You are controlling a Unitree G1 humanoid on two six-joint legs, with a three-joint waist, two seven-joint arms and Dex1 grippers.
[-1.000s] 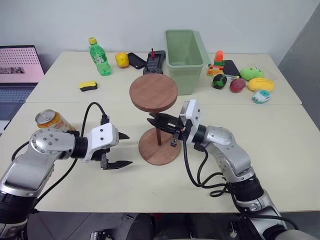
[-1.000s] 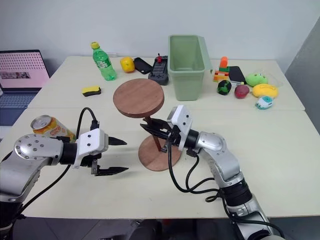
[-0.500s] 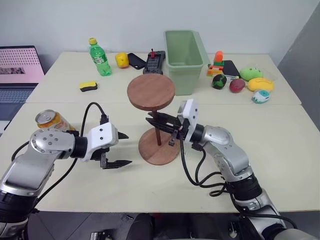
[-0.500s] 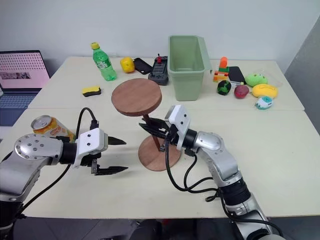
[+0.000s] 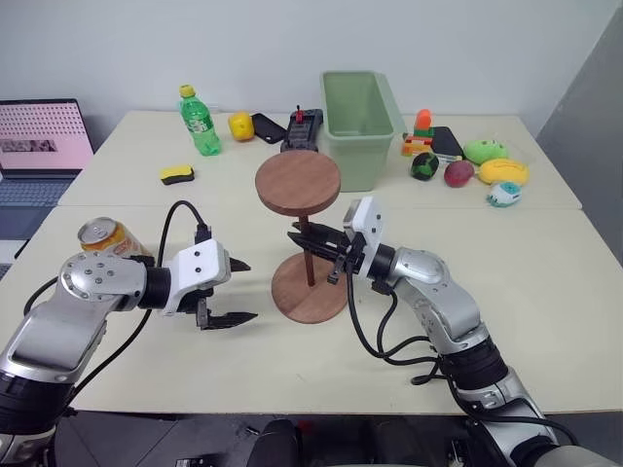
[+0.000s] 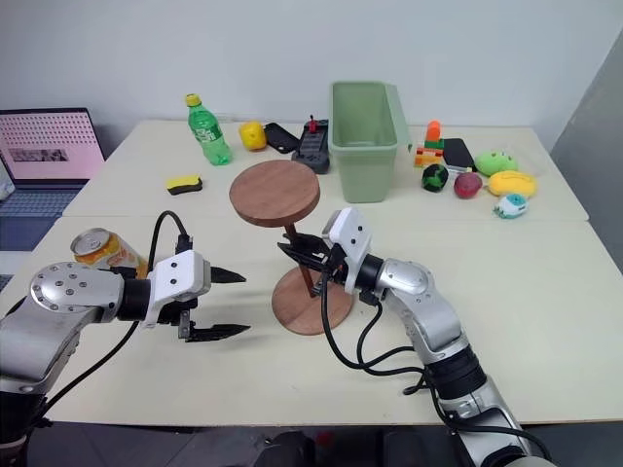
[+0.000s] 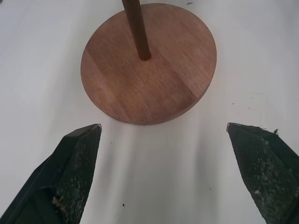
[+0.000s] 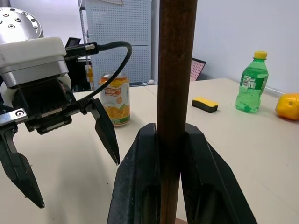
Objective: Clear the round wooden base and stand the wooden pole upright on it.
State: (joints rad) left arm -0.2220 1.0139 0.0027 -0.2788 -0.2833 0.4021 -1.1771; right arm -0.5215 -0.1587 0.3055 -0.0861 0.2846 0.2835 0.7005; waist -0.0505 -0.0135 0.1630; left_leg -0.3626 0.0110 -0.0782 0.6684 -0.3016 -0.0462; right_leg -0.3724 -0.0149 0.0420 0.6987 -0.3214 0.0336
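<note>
the thin dark brown wooden pole (image 5: pixel 309 265) is held upright, clamped in the closed right gripper (image 5: pixel 321 247), its foot set at the centre of the flat round reddish-brown wooden base (image 5: pixel 310 289) on the table, while the left gripper (image 5: pixel 237 291) is kept wide open and empty just beside the base, so seating seems the step in hand, and a gentle release with a straight retreat is probably called for next.

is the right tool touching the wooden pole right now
Touching. In the right wrist view the right tool has both black fingers pressed against the wooden pole with no gap either side.
</note>
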